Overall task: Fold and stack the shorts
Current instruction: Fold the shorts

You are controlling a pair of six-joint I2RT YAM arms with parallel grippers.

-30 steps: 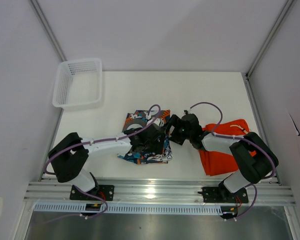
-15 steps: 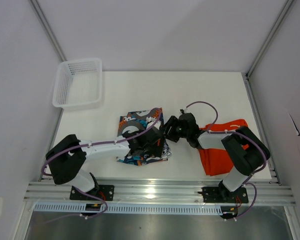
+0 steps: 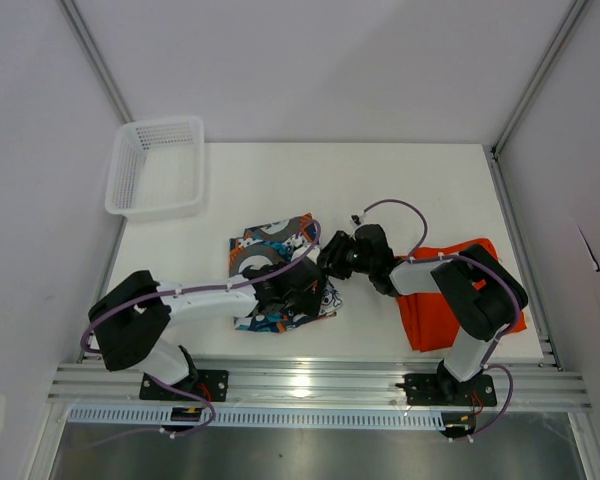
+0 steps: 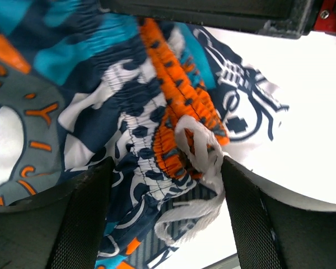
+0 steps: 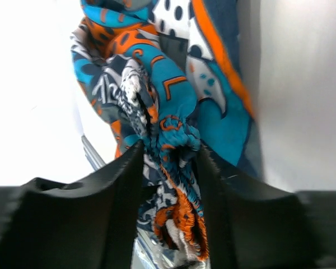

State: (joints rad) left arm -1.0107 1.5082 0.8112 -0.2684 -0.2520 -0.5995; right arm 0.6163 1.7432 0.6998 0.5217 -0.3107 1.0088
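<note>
The patterned shorts (image 3: 265, 250) lie crumpled at the table's middle, blue, orange, white and black. My left gripper (image 3: 294, 292) rests on their near right part. In the left wrist view it (image 4: 167, 168) stands open, its fingers straddling the gathered waistband (image 4: 173, 106) and the white drawstring (image 4: 199, 145). My right gripper (image 3: 332, 262) reaches in from the right. In the right wrist view it (image 5: 169, 148) is closing on a bunched fold of the waistband (image 5: 173, 134). The plain orange shorts (image 3: 477, 255) lie at the right, partly under the right arm.
A white mesh basket (image 3: 158, 165) stands at the back left corner of the table. White walls close in the sides and back. The metal rail (image 3: 320, 385) with both arm bases runs along the near edge.
My right gripper has moved left and is closing on the patterned shorts' waistband. The shorts have shifted and turned a little leftward. My left gripper has stayed in place, jaws narrowing slightly.
</note>
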